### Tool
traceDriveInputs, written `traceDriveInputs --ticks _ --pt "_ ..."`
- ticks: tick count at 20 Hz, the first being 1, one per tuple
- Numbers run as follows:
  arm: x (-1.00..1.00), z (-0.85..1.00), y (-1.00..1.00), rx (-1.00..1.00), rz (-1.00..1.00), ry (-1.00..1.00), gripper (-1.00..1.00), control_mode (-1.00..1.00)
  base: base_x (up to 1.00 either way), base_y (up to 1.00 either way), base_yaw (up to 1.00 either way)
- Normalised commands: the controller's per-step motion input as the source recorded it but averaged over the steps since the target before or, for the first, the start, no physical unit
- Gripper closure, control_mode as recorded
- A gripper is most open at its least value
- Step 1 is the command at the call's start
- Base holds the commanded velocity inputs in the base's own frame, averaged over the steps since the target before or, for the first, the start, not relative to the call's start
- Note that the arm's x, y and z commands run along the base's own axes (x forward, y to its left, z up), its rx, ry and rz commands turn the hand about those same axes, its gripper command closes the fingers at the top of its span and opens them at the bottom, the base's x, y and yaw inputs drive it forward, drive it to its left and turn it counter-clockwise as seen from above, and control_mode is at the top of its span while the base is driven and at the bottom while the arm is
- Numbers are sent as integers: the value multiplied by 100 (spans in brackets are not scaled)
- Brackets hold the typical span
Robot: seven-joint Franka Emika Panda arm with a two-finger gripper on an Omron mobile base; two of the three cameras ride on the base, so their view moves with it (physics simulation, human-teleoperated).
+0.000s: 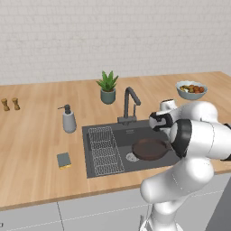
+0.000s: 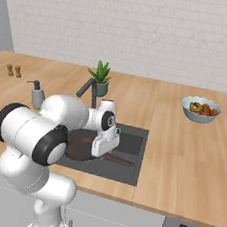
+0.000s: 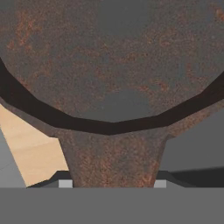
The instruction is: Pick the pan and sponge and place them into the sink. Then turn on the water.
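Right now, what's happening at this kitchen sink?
The robot arm's hand is shut on the handle of the pan, and the pan is inside the sink, beside the wire rack. Whether it rests on the bottom is hard to tell. The sponge sits on the counter left of the sink. No water is coming from the faucet.

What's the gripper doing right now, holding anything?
Gripper: closed on the pan handle, with the pan down in the sink.
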Motion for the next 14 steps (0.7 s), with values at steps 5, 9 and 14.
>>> traceDriveInputs --ticks 5,9,14 --pt "20 -18 2 0 1 0 100 -100 0 0 0" --pt "17 -29 3 0 1 0 100 -100 0 0 0" --pt "12 -29 4 0 1 0 100 -100 0 0 0"
